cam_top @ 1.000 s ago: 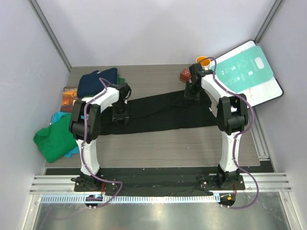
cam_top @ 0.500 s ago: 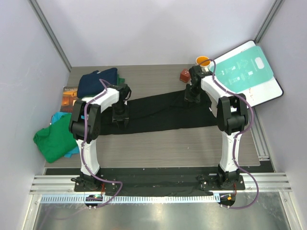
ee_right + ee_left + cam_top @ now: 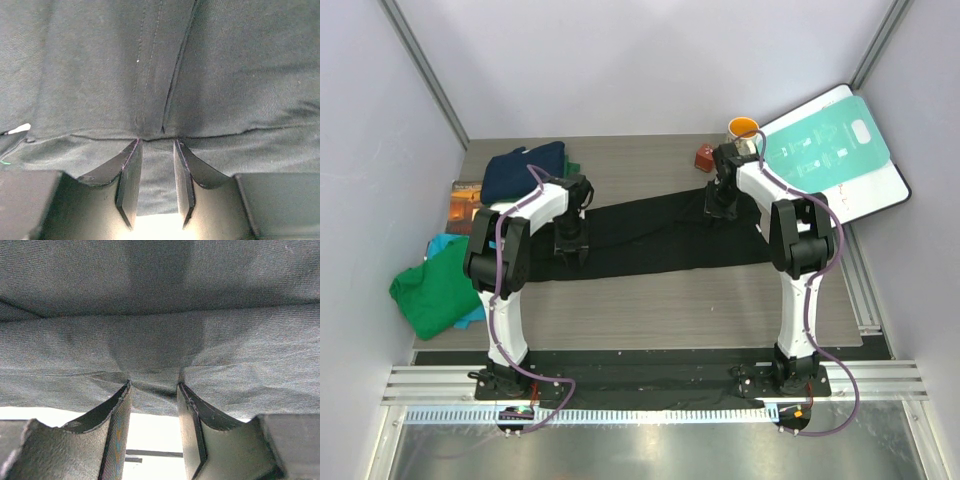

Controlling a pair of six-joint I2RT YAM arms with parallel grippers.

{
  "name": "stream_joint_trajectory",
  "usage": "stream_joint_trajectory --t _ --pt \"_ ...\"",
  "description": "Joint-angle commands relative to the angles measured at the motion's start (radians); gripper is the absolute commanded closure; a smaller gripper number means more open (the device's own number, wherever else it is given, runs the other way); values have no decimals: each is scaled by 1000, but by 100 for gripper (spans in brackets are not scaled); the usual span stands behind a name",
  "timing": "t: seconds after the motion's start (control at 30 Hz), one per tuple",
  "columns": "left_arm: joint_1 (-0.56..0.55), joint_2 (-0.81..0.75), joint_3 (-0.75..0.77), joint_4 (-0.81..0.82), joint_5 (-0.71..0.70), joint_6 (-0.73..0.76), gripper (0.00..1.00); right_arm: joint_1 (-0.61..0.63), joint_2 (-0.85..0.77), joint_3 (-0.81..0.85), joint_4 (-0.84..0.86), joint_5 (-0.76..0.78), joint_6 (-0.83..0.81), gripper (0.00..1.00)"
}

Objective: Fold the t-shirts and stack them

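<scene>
**Both jaws are part open on the black t-shirt**

From above, the left gripper [image 3: 570, 250] and right gripper [image 3: 720, 203] are both down on the black t-shirt [image 3: 650, 240]. It lies stretched in a long band across the middle of the table [image 3: 670, 300]. The left gripper is near the shirt's left end, and the right one is at its far edge toward the right. A navy t-shirt [image 3: 520, 170] sits bunched at the far left. A green t-shirt [image 3: 432, 292] lies crumpled over a teal t-shirt [image 3: 440, 244] at the left edge.

On the left wrist camera, the left fingers [image 3: 116, 430] stand apart over a puckered fold of black cloth.

On the right wrist camera, the right fingers [image 3: 131, 180] stand apart over a strip of the same cloth just below a stitched seam.
</scene>
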Motion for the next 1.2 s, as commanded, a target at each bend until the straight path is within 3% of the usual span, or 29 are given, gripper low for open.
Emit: stream_joint_trajectory --t 0.0,1.17 --pt "1 -6 22 -4 0 17 58 4 8 5 27 7 -2 63" --pt "1 16 37 -10 12 23 59 -11 44 117 46 24 5 63"
